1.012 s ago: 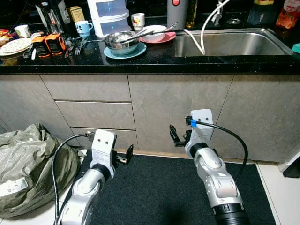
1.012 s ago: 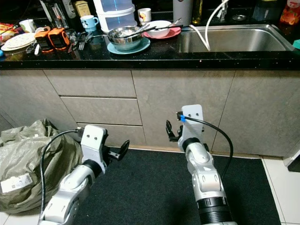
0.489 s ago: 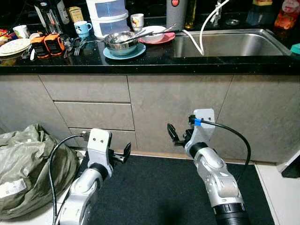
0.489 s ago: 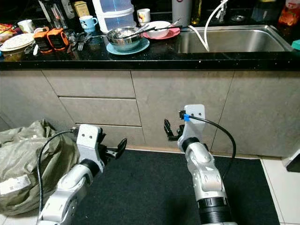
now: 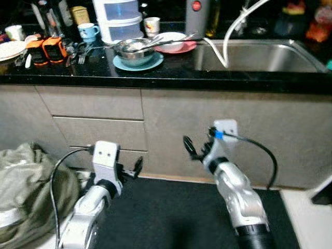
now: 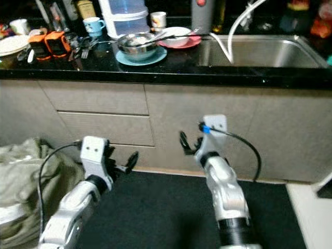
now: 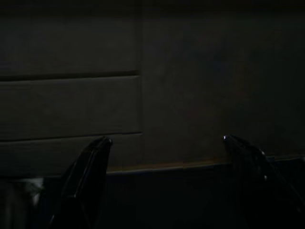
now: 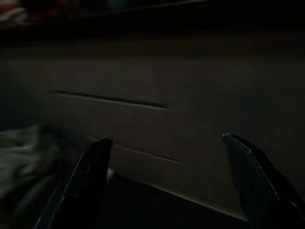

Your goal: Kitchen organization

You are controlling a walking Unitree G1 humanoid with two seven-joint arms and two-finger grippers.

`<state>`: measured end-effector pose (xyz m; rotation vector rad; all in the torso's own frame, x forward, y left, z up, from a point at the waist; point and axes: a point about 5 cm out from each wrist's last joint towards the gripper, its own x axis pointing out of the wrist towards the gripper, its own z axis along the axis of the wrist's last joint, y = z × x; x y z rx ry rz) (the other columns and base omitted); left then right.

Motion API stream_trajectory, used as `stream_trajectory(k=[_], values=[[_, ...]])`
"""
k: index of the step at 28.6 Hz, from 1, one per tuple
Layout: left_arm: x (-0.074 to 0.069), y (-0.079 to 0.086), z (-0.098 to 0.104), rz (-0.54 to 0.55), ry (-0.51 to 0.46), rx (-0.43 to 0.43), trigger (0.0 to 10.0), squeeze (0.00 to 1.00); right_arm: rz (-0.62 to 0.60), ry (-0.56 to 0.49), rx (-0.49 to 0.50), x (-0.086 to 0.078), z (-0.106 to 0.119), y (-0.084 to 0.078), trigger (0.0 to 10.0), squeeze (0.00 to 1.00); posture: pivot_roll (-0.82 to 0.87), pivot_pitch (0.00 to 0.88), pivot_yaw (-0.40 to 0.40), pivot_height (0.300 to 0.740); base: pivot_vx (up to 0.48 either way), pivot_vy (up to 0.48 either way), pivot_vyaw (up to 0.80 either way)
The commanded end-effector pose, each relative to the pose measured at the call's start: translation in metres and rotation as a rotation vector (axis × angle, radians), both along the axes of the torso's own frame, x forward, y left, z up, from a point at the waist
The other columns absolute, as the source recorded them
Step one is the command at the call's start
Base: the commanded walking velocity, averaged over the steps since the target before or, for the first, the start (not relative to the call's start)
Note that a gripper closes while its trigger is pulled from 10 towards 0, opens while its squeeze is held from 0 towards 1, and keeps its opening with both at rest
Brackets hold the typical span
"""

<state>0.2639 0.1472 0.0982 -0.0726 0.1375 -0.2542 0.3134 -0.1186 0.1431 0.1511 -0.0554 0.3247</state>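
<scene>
**Operator:** Report jaw condition.

**Unit:** Both sets of jaws are standing apart and carrying nothing. I am holding my left gripper (image 5: 136, 169) low, in front of the drawers (image 5: 98, 127), and my right gripper (image 5: 191, 150) low, in front of the cabinet door (image 5: 176, 129). Both wrist views are dark; each is showing two spread fingertips with the cabinet front beyond.

**Operator:** Locate the work.

**Unit:** It is sitting on the black counter (image 5: 171, 72), well above both grippers, left of the sink (image 5: 249, 54). A metal bowl (image 5: 134, 49) is resting on a blue plate (image 5: 137, 61); behind it a white bowl (image 5: 171, 40) is resting on a pink plate (image 5: 179, 46). A long utensil is lying across the bowls. A blue mug (image 5: 88, 31) and a white cup (image 5: 151, 24) are standing further back, beside a stacked plastic container (image 5: 117, 19). Forks (image 5: 82, 51) are lying near two orange objects (image 5: 44, 49).

**Operator:** Handling assessment?

**Unit:** I am judging the metal bowl light, rigid and slippery; pinch its rim, one finger inside and one outside. The plates, white bowl and cups look breakable; grip the mug at its handle or wall, and lift each bowl clear before touching the plate beneath. The loose utensil may slide off, so remove it first.

**Operator:** Obstructions?

**Unit:** A green bag (image 5: 23, 192) is lying on the floor at my left.
</scene>
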Motion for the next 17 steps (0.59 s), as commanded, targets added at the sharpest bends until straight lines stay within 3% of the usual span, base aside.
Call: stream_trajectory(k=[1,10,13,14,15,17], values=[[-0.004,0.001,-0.002,0.005,0.017,-0.009,10.0,0.0,-0.006,-0.014,0.046,0.0,0.004,-0.006,10.0,0.0,0.02,0.0,0.069,0.74,0.304,0.0,0.0],[-0.011,0.012,0.0,0.029,0.013,0.015,10.0,0.0,0.122,-0.101,0.089,-0.003,0.025,0.002,10.0,0.0,0.04,0.0,0.07,0.74,0.305,0.0,0.0],[-0.012,0.015,0.001,0.035,0.012,0.02,10.0,0.0,0.186,-0.131,0.134,-0.004,0.037,0.009,10.0,0.0,0.04,0.0,0.07,0.74,0.307,0.0,0.0],[-0.012,0.016,0.002,0.038,0.012,0.022,10.0,0.0,0.228,-0.157,0.192,-0.005,0.048,0.012,10.0,0.0,0.04,0.0,0.07,0.74,0.311,0.0,0.0],[-0.013,0.017,0.003,0.041,0.008,0.026,10.0,0.0,0.304,-0.224,0.346,-0.009,0.073,0.015,10.0,1.0,0.05,0.0,0.07,0.74,0.315,0.0,0.0],[-0.013,0.017,0.003,0.041,0.008,0.026,10.0,0.0,0.304,-0.224,0.346,-0.009,0.073,0.015,10.0,1.0,0.05,0.0,0.07,0.74,0.315,0.0,0.0]])
